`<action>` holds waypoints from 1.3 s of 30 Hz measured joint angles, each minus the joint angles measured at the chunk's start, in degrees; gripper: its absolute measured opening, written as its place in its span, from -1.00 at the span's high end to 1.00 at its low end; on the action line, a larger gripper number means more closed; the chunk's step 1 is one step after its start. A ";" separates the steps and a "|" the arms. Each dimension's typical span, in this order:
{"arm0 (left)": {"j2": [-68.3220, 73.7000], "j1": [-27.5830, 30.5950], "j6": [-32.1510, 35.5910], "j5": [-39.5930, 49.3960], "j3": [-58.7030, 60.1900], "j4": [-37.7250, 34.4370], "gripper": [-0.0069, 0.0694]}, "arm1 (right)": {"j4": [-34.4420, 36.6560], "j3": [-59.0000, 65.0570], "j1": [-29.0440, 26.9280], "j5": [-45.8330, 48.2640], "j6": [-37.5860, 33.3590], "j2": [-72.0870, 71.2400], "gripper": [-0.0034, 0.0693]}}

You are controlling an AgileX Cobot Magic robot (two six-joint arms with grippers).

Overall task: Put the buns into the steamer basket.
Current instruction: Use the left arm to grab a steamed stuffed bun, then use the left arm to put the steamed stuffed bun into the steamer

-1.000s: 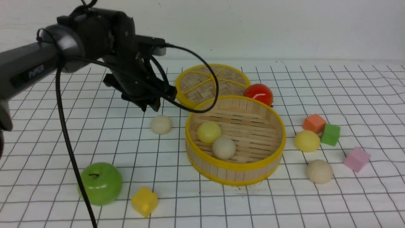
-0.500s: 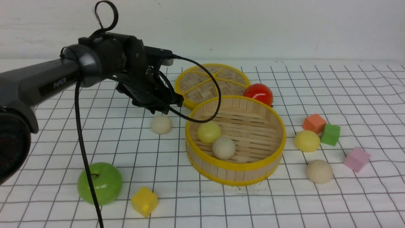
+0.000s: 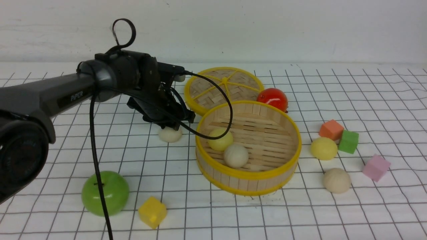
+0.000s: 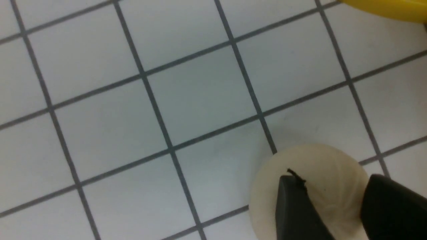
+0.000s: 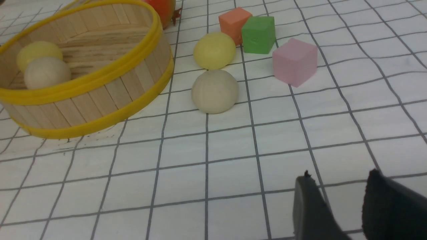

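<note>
Left pincer (image 4: 337, 208) | fingers slightly parted, empty | I see the cream bun (image 3: 170, 135) directly beneath it, on the bench (image 3: 333, 216) beside the steamer basket (image 3: 248, 181).

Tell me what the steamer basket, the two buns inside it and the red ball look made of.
The steamer basket: pale wood or bamboo slats with visible grain, unvarnished; yellow rims look like plastic or dyed cane. The cream bun and yellow bun: matte, no highlights, probably foam or soft rubber. The red ball: glossy with bright glints, likely hard plastic.
</note>
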 joint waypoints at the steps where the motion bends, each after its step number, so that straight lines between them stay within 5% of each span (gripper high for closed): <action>1: 0.00 0.00 0.00 -0.02 0.00 0.13 0.07 | 0.00 0.00 0.00 0.00 0.00 0.00 0.25; 4: 0.00 0.00 0.00 0.05 0.00 0.20 0.18 | 0.00 0.00 0.00 0.00 0.00 0.00 0.25; 9: -0.86 -0.04 0.00 2.06 0.00 0.40 0.82 | 0.00 0.00 0.00 0.00 0.00 0.00 0.25; 16: -9.24 -3.44 0.59 3.44 0.00 -0.25 0.85 | 0.00 0.00 0.00 0.00 0.00 0.00 0.24; 25: -9.30 -12.23 5.62 -8.64 -0.38 -6.01 0.85 | 0.00 0.00 0.00 0.00 0.00 0.00 0.24; 32: -0.54 -11.98 5.85 -15.49 -0.07 -6.18 0.69 | 0.00 0.00 0.00 0.00 0.00 0.00 0.24; 39: 0.73 -11.54 5.85 -17.16 -0.17 -6.01 -0.02 | 0.00 0.00 0.00 0.00 0.00 0.00 0.24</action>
